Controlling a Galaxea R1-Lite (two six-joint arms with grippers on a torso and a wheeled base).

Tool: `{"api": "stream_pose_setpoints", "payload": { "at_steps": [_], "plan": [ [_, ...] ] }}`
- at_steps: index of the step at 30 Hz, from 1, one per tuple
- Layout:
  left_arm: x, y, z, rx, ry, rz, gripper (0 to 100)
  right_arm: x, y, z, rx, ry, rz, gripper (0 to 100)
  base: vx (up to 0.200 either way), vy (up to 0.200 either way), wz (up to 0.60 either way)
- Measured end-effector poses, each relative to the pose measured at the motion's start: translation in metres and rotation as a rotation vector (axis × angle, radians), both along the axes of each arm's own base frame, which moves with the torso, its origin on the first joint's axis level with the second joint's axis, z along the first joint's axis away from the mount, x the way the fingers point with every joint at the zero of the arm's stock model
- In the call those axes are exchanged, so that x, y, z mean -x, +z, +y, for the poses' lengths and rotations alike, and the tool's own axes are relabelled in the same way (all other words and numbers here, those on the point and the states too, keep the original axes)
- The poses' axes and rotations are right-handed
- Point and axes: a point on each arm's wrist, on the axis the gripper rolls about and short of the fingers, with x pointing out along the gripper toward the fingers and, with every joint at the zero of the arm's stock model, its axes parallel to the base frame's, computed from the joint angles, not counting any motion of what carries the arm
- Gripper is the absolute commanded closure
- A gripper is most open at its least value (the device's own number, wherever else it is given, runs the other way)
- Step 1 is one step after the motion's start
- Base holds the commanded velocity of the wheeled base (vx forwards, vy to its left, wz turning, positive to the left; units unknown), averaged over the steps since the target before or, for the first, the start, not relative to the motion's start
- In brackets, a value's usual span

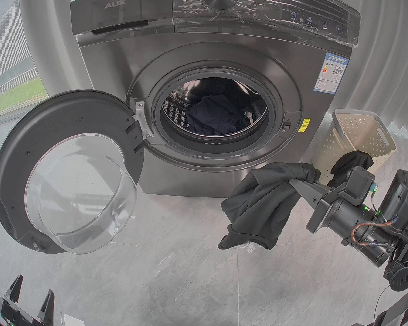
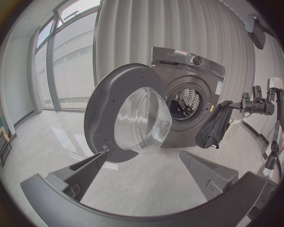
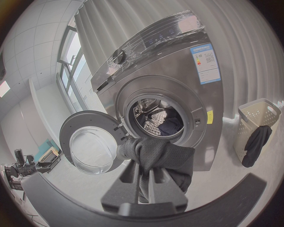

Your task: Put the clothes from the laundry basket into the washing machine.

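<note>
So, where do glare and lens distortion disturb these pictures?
Head view: the crinkled clear film on the grey steel washing machine glints. Left wrist view: the fisheye lens curves the window frames, and daylight shines off the glossy grey floor. Right wrist view: the same curving, with a bright patch of glare on the film.

Energy label [image 1: 330, 73] on washing machine [image 1: 108, 66]

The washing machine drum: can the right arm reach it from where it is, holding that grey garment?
Probably yes. The door is swung wide to the left, the drum stands open, and nothing lies between it and the right gripper, whose fingers are shut on the grey garment.
</note>
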Motion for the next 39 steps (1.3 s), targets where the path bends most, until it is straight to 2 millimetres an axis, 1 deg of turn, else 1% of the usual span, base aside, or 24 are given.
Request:
{"api": "stream_pose_setpoints", "payload": {
  "at_steps": [10, 14, 21, 26, 31, 33, 36, 39],
  "plan": [
    [0.000, 0.000, 0.000, -0.050, -0.001, -0.002, 0, 0.001, 0.003, 0.008, -0.004, 0.027, -0.009, 100, 0.000, 0.000, 0.00],
    [0.000, 0.000, 0.000, -0.061, -0.002, -0.002, 0, -0.001, 0.012, 0.015, -0.032, 0.039, -0.035, 100, 0.000, 0.000, 0.00],
    [0.000, 0.001, -0.001, -0.122, -0.042, -0.009, 0, -0.012, 0.034, 0.034, -0.115, 0.064, -0.079, 100, 0.000, 0.000, 0.00],
    [0.000, 0.001, -0.001, -0.119, -0.053, -0.012, 0, -0.022, 0.040, 0.047, -0.141, 0.067, -0.090, 100, 0.000, 0.000, 0.00],
    [0.000, 0.002, -0.001, -0.093, -0.051, -0.024, 0, -0.029, 0.042, 0.054, -0.150, 0.067, -0.098, 100, 0.000, 0.000, 0.00],
    [0.001, 0.008, -0.001, -0.072, -0.048, -0.062, 0, -0.031, 0.042, 0.055, -0.150, 0.067, -0.097, 100, 0.000, 0.000, 0.00],
    [0.006, 0.029, -0.002, -0.048, -0.063, -0.152, 0, -0.032, 0.042, 0.056, -0.153, 0.067, -0.099, 100, 0.000, 0.000, 0.00],
    [0.007, 0.050, -0.003, -0.041, -0.123, -0.193, 0, -0.033, 0.043, 0.057, -0.161, 0.067, -0.108, 100, 0.000, 0.000, 0.00]
  ]
}}
